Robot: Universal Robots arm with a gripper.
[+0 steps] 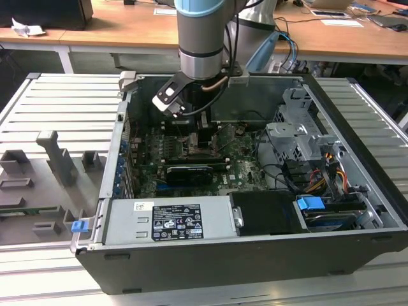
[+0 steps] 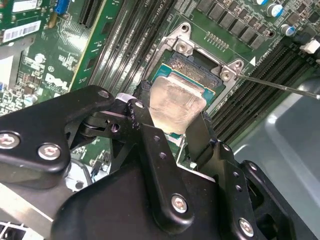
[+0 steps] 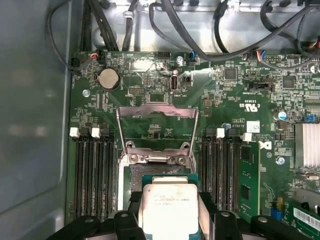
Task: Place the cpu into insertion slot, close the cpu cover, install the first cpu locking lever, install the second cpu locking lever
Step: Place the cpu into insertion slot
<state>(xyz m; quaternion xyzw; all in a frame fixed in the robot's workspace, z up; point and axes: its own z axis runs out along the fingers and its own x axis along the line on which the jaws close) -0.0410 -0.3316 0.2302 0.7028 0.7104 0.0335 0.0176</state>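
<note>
The gripper (image 2: 173, 116) pinches the cpu (image 2: 177, 100) by two opposite edges and holds it flat over the insertion slot (image 2: 195, 65), with a strip of dark contacts showing past the chip's far edge. The cpu cover (image 3: 157, 111) stands swung open beyond the slot, clear of the chip. I cannot tell whether the cpu is seated.

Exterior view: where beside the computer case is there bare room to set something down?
On the exterior view's right of the case, the ribbed panel is bare; on that view's left, the panel is bare farther back, with grey fixtures nearer. Inside is crowded: cables, and the hand shut on the cpu.
</note>
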